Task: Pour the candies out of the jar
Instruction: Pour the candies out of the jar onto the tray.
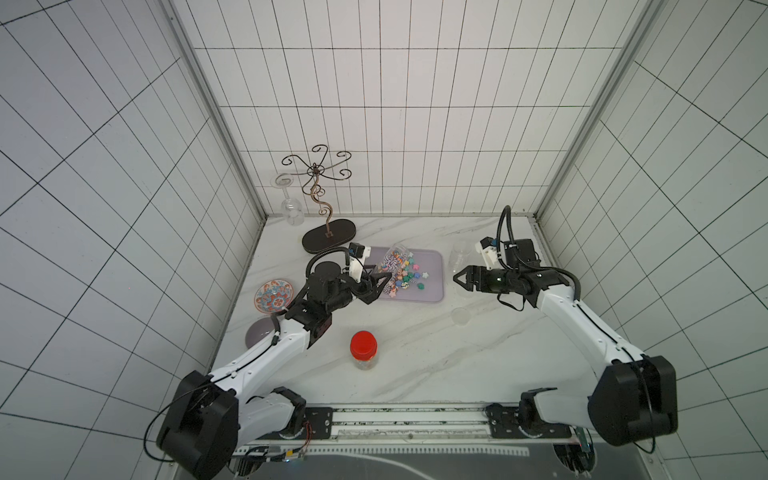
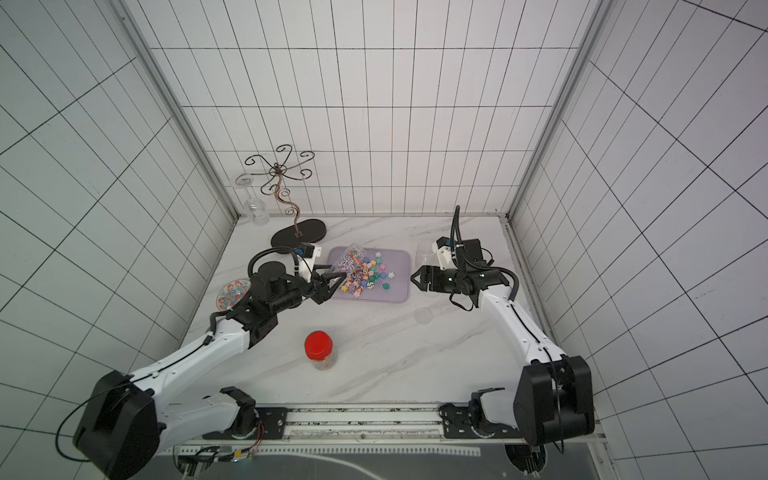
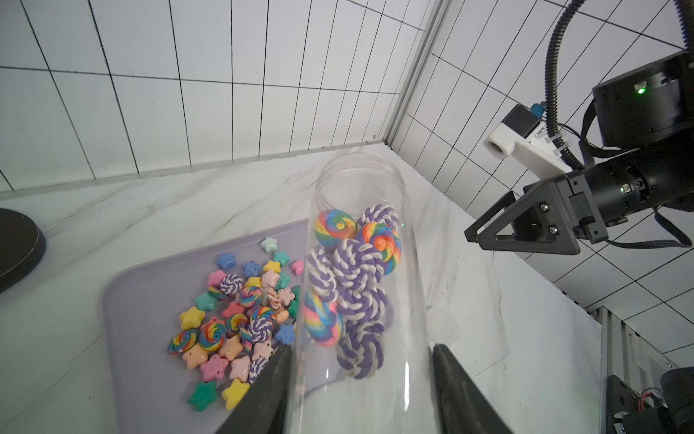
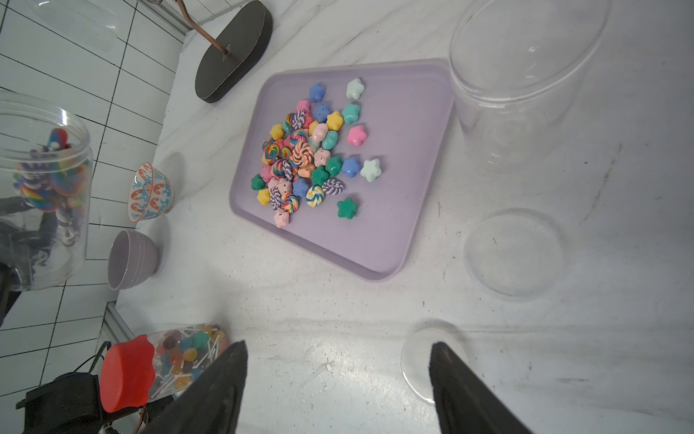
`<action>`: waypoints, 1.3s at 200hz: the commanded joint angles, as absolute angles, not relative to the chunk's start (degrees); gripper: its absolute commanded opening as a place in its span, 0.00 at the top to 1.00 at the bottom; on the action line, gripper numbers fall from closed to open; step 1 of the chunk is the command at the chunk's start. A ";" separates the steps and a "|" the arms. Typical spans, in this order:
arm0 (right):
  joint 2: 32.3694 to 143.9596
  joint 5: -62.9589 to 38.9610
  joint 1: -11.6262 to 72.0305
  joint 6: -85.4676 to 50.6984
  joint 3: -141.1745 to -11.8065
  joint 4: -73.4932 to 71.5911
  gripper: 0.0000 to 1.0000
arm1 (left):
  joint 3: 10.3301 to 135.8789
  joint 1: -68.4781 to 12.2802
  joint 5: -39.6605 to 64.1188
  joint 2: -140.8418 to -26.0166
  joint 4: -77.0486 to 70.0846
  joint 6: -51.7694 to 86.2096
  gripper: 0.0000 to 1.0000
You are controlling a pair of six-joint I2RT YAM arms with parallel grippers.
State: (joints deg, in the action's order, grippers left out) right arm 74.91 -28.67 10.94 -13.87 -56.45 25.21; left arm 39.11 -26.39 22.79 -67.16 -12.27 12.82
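- Tray (image 1: 432,266): lilac, flat on the counter (image 1: 415,365), near the middle of its back edge.
- Stand (image 1: 320,243): dark oval base and curled wire arms, in the back left corner.
- Wine glass (image 1: 291,210): hangs upside down from the stand.
- Patterned bowl (image 1: 274,296): at the left edge.
- Lilac bowl (image 1: 255,334): same edge, just nearer the front.
- Clear tub (image 1: 460,257): upright, just beside the tray, toward the right edge.
- Clear lid (image 1: 460,316): flat, nearer the front than the tub.
- Red-lidded jar (image 1: 363,351): upright, closed, mid-counter toward the front edge.

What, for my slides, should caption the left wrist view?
Left gripper grips clear plastic jar; multicoloured candies inside and on lilac tray.
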 commanded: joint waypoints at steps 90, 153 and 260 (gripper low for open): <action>74.37 -28.01 11.37 -12.33 -53.94 25.41 0.22 | 64.68 -26.53 10.84 -82.92 37.68 -1.74 0.78; 75.90 -28.77 11.16 -11.17 -54.73 25.71 0.22 | 85.19 -30.45 -2.58 -96.34 59.12 -3.22 0.78; 75.29 -29.34 10.64 -10.66 -54.62 25.53 0.22 | 102.39 -37.01 -10.99 -109.95 68.37 -5.89 0.78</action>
State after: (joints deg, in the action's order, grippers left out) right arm 75.75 -28.36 10.81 -12.10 -56.45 25.23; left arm 100.99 -35.55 -6.76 -109.27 66.57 -5.13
